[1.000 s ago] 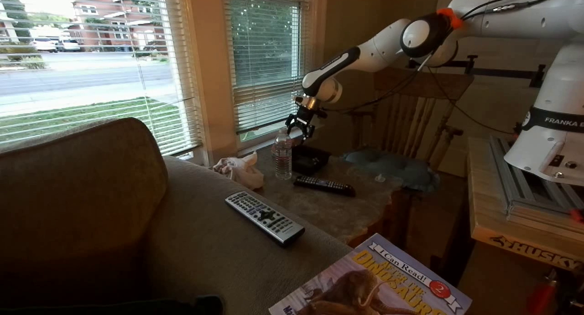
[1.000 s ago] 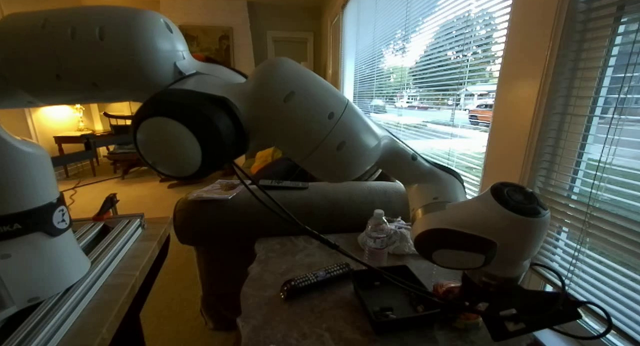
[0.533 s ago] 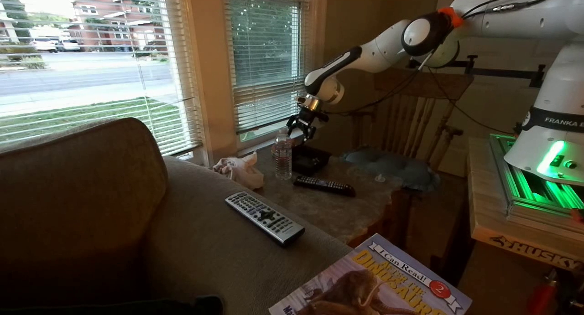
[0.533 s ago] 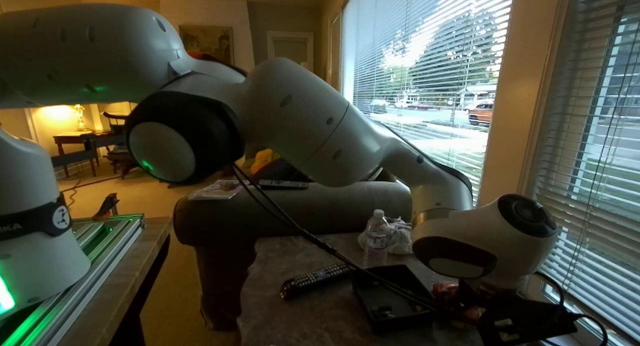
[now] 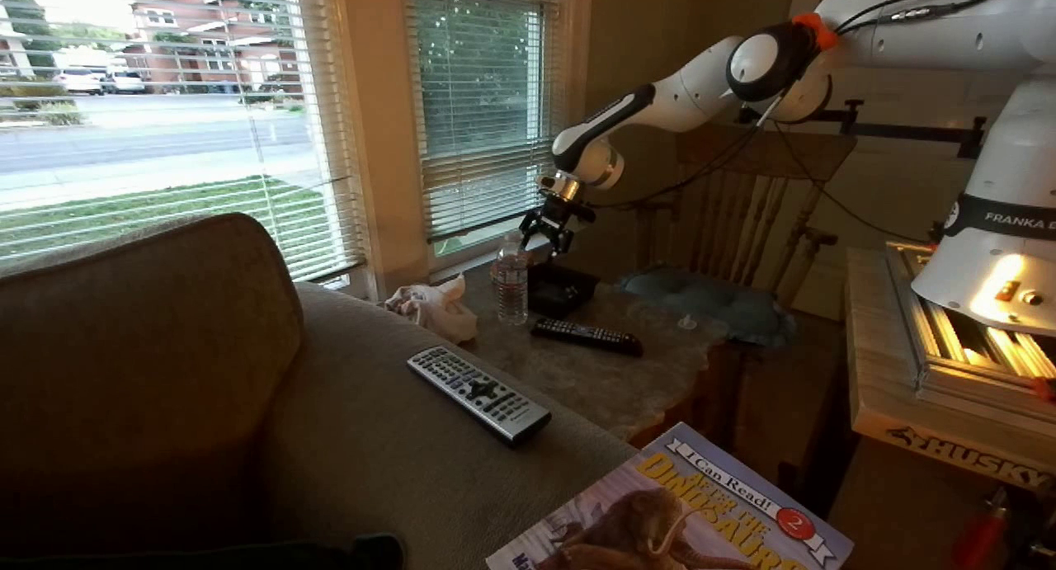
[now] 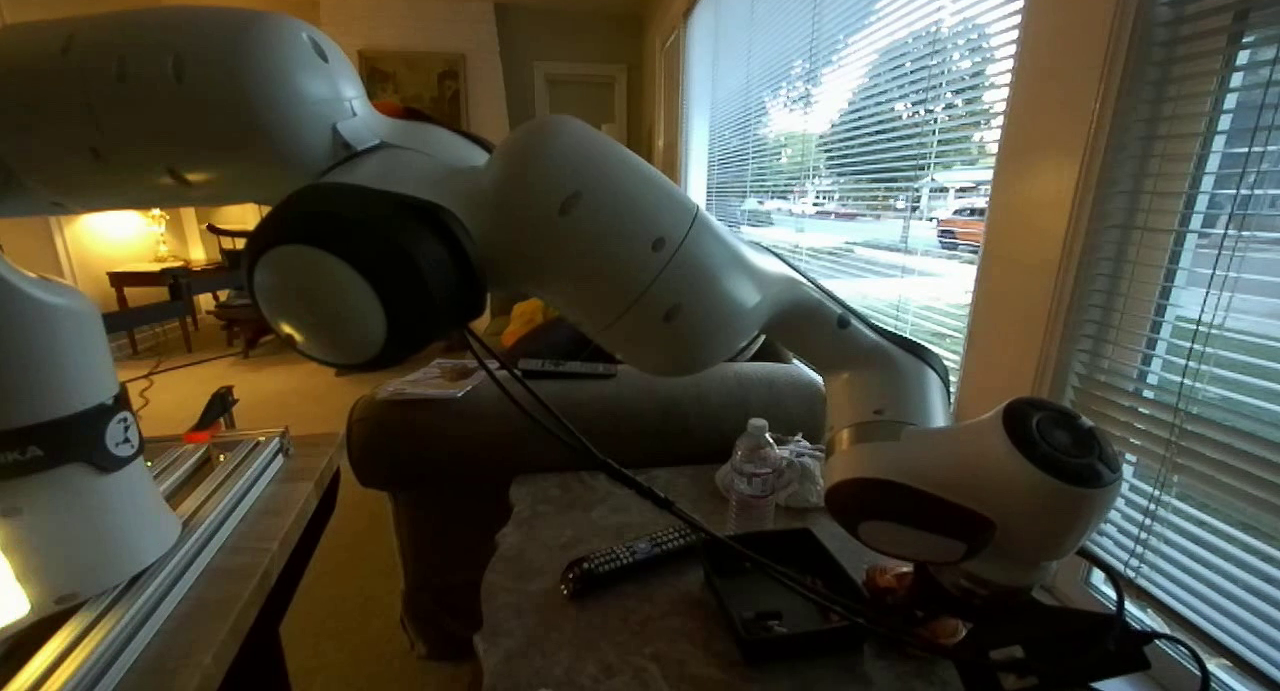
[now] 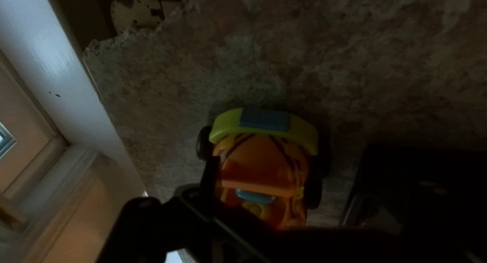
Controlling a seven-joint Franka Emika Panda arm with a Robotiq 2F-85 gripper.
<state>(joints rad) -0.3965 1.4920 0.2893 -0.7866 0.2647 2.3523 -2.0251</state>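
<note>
The wide-spread gripper [image 5: 545,244] has sunk slightly over the toy car [image 7: 262,164], holding nothing. A black tray [image 6: 800,643] sits beside the car.

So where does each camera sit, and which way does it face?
An exterior view: beside the sofa, facing the table and window; the robot arm and gripper show.
An exterior view: across the table, facing back toward the sofa; the robot arm stretches across it.
Wrist view: near the gripper, looking down on a toy car; part of the dark gripper shows at the bottom.
Both exterior views share the table, sofa, robot arm, bottle and black remote.
</note>
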